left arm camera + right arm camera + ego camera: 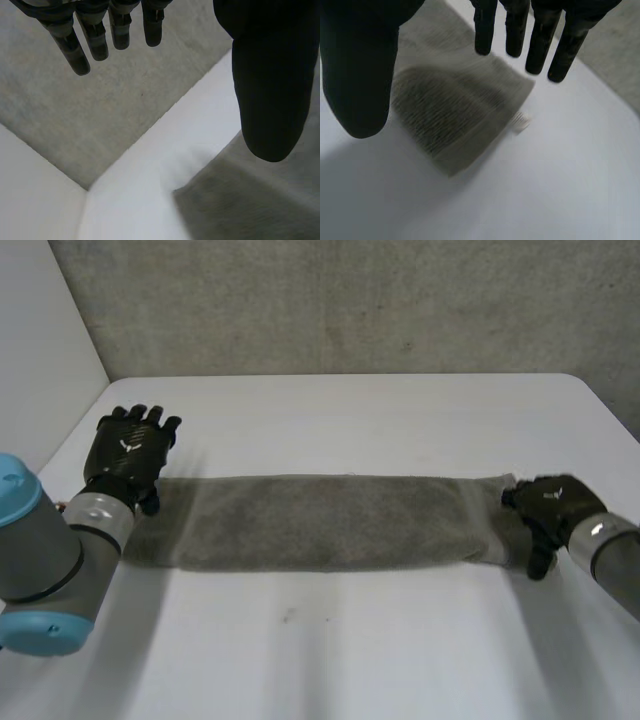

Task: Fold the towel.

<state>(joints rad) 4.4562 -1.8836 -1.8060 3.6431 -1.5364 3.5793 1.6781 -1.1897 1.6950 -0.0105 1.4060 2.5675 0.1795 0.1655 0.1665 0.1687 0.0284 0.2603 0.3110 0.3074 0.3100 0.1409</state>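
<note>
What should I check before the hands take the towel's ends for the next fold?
1. Towel lies flat as one long strip across the table: ok.
2. Whole strip is within the table's edges: ok.
3. Left hand is at the strip's left end, fingers straight, holding nothing: ok.
4. Right hand is over the right end, fingers straight, not pinching the cloth: ok.
5. Layers at the right end are lined up, judged from the right wrist view: cannot tell.
6. Either hand already has a grip for lifting: not ok, both are open.
</note>
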